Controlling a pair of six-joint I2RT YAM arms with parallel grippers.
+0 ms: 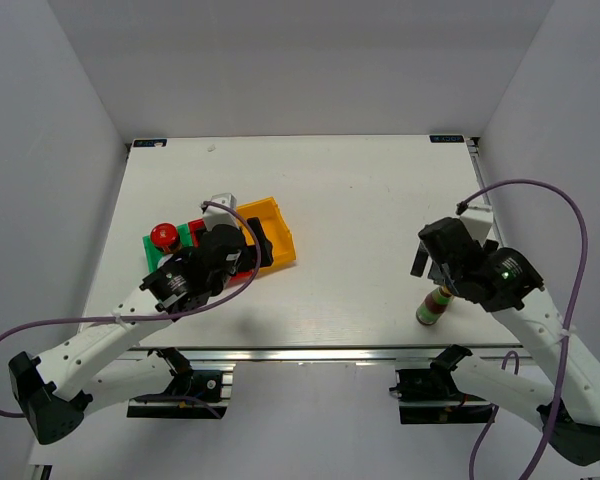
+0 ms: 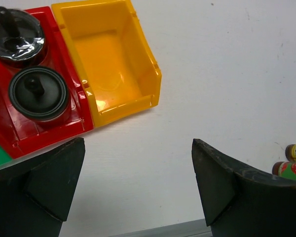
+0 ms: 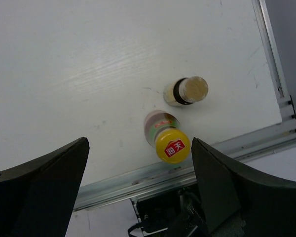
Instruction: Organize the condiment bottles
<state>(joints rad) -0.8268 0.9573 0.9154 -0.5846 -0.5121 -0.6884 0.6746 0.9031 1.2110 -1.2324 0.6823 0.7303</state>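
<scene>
Sauce bottle (image 3: pixel 167 139) stands upright, far right of the yellow bin (image 1: pixel 277 222). Right gripper (image 3: pixel 139 147) hangs over it, jaws wide, empty; the cap shows between the fingers, slightly off-centre. Left gripper (image 2: pixel 138 148), wide and empty, is at the bin. Right arm is nearer.

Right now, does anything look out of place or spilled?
Nothing is spilled. The yellow-capped sauce bottle and a small tan-topped jar stand loose near the front edge of the table, far from the yellow bin, which is empty.
</scene>
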